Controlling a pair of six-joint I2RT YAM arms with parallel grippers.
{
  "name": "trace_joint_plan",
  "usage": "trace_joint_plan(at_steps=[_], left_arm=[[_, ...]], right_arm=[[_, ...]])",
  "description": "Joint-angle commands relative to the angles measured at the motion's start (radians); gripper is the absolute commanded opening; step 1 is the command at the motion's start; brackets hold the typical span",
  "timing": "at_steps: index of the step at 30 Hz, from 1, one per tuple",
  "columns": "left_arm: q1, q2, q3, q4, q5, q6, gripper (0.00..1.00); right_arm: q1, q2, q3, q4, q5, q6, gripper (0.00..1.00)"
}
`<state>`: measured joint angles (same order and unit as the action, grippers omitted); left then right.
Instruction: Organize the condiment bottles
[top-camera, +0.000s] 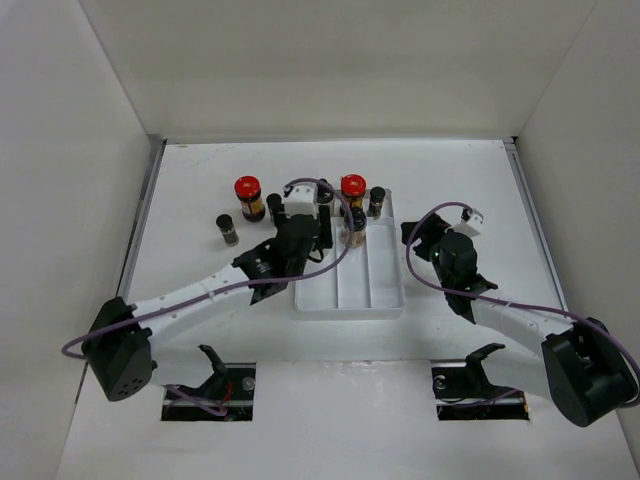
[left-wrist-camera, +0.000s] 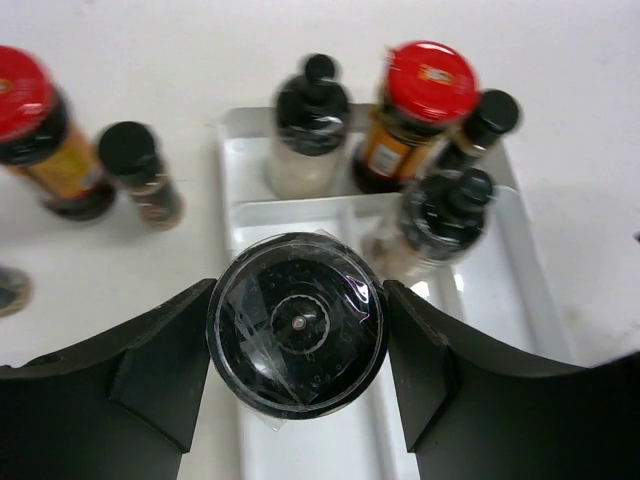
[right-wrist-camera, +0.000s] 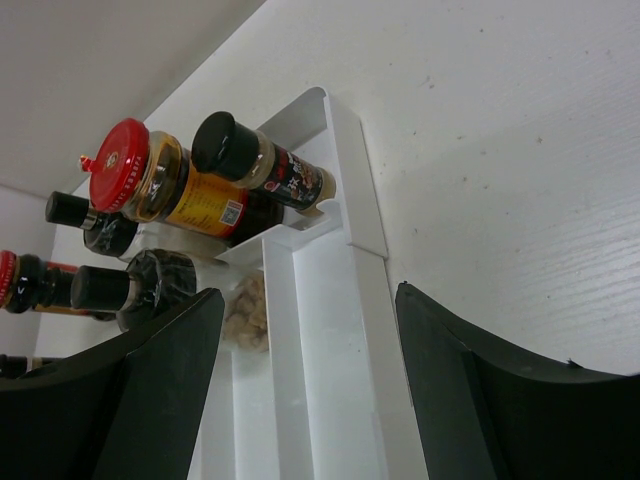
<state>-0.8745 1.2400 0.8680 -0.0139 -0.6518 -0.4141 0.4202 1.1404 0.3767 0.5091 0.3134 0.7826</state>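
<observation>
L gripper (left-wrist-camera: 297, 330) is clamped on a round black-capped jar w/ clear film over its lid (left-wrist-camera: 297, 320), fingers (left-wrist-camera: 150, 370) on either side. It's held above the left long compartment of the white plastic divided tray (left-wrist-camera: 236, 160); can't tell if the jar touches the tray floor.

In the tray's far section:
- brown glass jar w/ red lid (left-wrist-camera: 430, 100)
- clear black-capped bottle w/ white contents (left-wrist-camera: 310, 125)
- slim dark black-capped bottle (left-wrist-camera: 485, 120)

A black-lidded clear jar (left-wrist-camera: 445, 215) stands in the mid compartment.

On the table left of the tray:
- second red-lidded brown jar (left-wrist-camera: 35, 130)
- small dark black-capped jar (left-wrist-camera: 140, 170)

R gripper (right-wrist-camera: 310, 300) has its jaws spread w/ nothing between, near the tray's right side.
</observation>
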Motion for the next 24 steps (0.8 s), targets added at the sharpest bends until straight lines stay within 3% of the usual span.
trace_joint_plan(at_steps=[1, 6, 24], left_arm=[[-0.05, 0.061, 0.094, 0.15, 0.026, 0.006, 0.44], [-0.083, 0.157, 0.14, 0.227, 0.06, 0.012, 0.44], [-0.094, 0.372, 0.186, 0.255, 0.129, -0.014, 0.44]], right_arm=[[0.007, -0.011, 0.014, 0.072, -0.004, -0.005, 0.76], [0.007, -0.01, 0.01, 0.075, -0.004, -0.005, 0.76], [0.007, -0.01, 0.01, 0.075, -0.007, -0.002, 0.76]])
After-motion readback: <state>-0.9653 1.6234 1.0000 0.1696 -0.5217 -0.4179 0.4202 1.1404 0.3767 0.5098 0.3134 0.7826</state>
